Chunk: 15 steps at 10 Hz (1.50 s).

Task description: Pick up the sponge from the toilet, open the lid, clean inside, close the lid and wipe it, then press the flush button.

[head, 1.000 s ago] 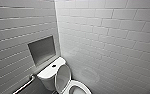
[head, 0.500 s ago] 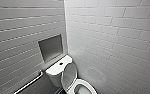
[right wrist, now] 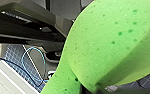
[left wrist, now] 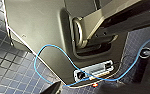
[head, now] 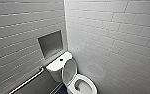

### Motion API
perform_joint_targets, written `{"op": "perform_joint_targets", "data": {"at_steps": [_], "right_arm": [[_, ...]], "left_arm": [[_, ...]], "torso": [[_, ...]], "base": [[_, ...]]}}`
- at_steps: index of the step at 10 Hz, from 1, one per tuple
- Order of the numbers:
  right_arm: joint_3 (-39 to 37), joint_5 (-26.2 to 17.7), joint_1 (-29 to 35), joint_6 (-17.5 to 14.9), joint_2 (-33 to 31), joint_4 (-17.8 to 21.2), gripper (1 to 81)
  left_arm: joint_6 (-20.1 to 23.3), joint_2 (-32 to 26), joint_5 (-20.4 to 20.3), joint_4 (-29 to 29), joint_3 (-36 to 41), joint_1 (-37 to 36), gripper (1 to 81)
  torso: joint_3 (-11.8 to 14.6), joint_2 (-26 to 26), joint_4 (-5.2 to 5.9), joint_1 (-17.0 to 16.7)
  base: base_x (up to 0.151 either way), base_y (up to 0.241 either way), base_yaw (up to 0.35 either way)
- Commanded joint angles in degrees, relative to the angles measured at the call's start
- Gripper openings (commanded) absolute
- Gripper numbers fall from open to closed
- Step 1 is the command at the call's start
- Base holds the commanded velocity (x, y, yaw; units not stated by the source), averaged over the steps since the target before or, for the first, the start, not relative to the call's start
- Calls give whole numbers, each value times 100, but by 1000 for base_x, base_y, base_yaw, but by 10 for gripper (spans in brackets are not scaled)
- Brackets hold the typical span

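Sponge (right wrist: 111, 42) foam, bright green and pitted, looms large in the right wrist view, bent into a fold where the right gripper (right wrist: 101, 87) pinches it from below. Behind it lie the robot's grey body, a looping blue cable (right wrist: 32, 62) and dark blue floor tiles (right wrist: 14, 53). In the left wrist view the same cable crosses the grey body above that tiled floor, and whether the left gripper (left wrist: 77, 90) is spread or pressed together cannot be told. In the head view, the toilet (head: 87, 83) sits at the lower centre of the frame, its oval bowl open. Just behind the bowl the lid (head: 69, 70) stands raised against the tank, and the flush button (head: 61, 59) shows as a small dark dot in the middle of the white tank top. A metal grab bar (head: 28, 81) slants across the lower left. Above the tank, a square niche (head: 51, 43) is set into the grey tiled wall (head: 16, 30), which meets a paler tiled wall (head: 116, 37) at the corner.
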Motion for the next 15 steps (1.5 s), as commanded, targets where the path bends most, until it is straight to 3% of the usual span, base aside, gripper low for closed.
{"op": "perform_joint_targets", "data": {"at_steps": [1, 4, 5, 7, 9, 10, 11, 12, 13, 15], "right_arm": [[26, -374, 97, -8, 10, 8, 10], [26, -374, 89, 1, 10, 17, 10], [26, -374, 97, 1, 10, 16, 10], [-70, -426, 97, 53, -7, 25, 10], [-220, -848, 150, 45, 19, 17, 10], [-229, -875, 150, 9, 36, -44, 10], [-229, -883, 158, -17, 62, -54, 10], [-255, -884, 176, -26, 72, -62, 10], [-273, -884, 185, -17, 63, -62, 10], [-291, -884, 185, -26, 72, -62, 10]], "left_arm": [[50, 20, 232, 43, 4, -96, 811], [33, 20, 241, 43, 4, -96, 811], [-37, -6, 232, -36, 4, -87, 811], [-327, -103, 232, -264, 4, -17, 811], [-372, 20, 961, -713, 13, 27, 811], [-328, 73, 1015, -809, 4, 27, 811], [-302, 169, 1320, -1045, -5, 27, 811], [-32, 248, 1646, -1327, -5, 18, 811], [887, 266, 1665, -1720, 22, 10, 811], [3350, 266, 1595, -3698, 22, -25, 811]], "torso": [[548, -5, 0, 2], [1013, 133, 0, -78], [649, 140, 0, -85], [813, 138, 0, -99], [853, 138, 0, -100], [855, 138, 0, -100], [855, 138, 2, -100], [855, 138, 2, -100], [855, 138, 2, -100], [855, 138, 2, -100]], "base": [[0, 0, 0], [0, 0, 0], [0, 0, 0], [0, 0, 0], [0, 0, 0], [0, 0, 0], [0, 0, 0], [0, 0, 0], [0, 0, 0], [0, 0, 0]]}}
